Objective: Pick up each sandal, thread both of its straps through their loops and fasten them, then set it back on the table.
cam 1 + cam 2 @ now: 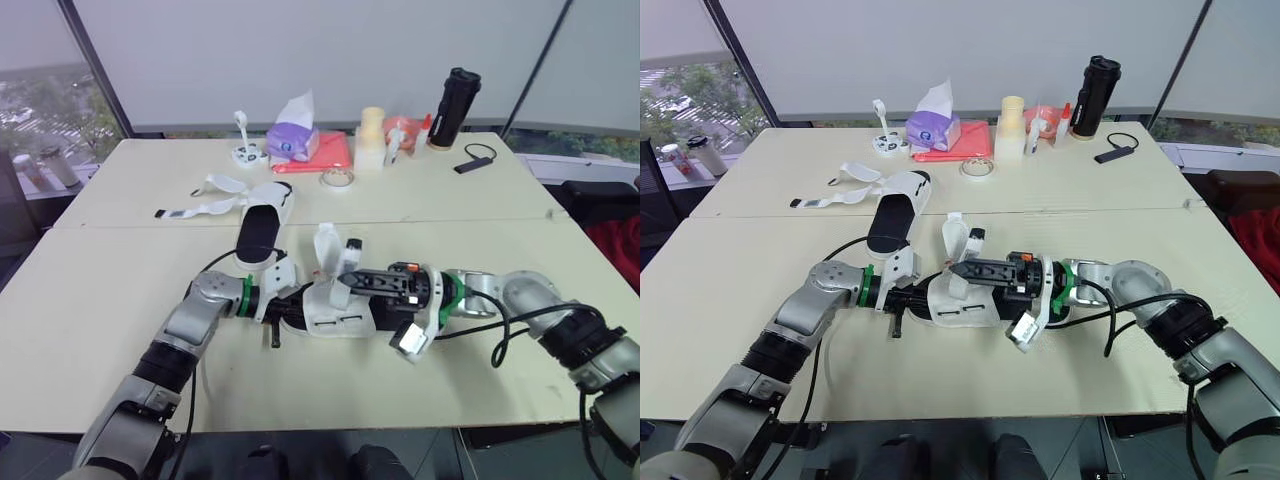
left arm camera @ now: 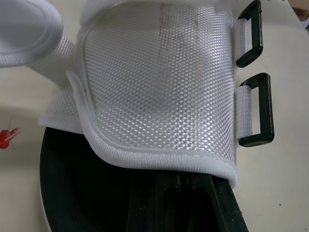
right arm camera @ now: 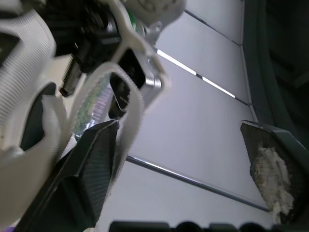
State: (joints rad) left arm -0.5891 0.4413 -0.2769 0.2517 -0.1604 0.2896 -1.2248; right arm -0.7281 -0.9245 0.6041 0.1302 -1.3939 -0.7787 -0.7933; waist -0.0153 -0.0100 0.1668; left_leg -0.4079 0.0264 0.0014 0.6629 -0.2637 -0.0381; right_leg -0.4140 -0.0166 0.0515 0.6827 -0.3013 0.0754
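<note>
Threading looks like the step in hand on the near sandal [image 1: 335,318], which sits low at the front of the table [image 1: 90,300] between our two grippers. Our left gripper [image 1: 285,305] comes at it from our left. Its fingers [image 2: 164,203] lie close together and run in under the white mesh flap, so we judge them clamped on the sandal's edge, though the flap hides the contact itself. Our right gripper [image 1: 345,279] reaches in from the other side with its jaws spread wide. A loose strap [image 3: 129,111] rests against one finger, but nothing pinches it. Both black loops [image 2: 256,108] stand empty beside the flap, so neither strap is through yet.

Next we would need to close on the strap near its tip and steer it toward a loop while the left gripper holds the sandal steady.

Farther back, the second sandal [image 1: 262,225] lies on the table with its straps splayed open toward our left, not yet fastened. Beyond it, a tissue box [image 1: 293,140] and a black flask [image 1: 452,107] stand along the far edge.
</note>
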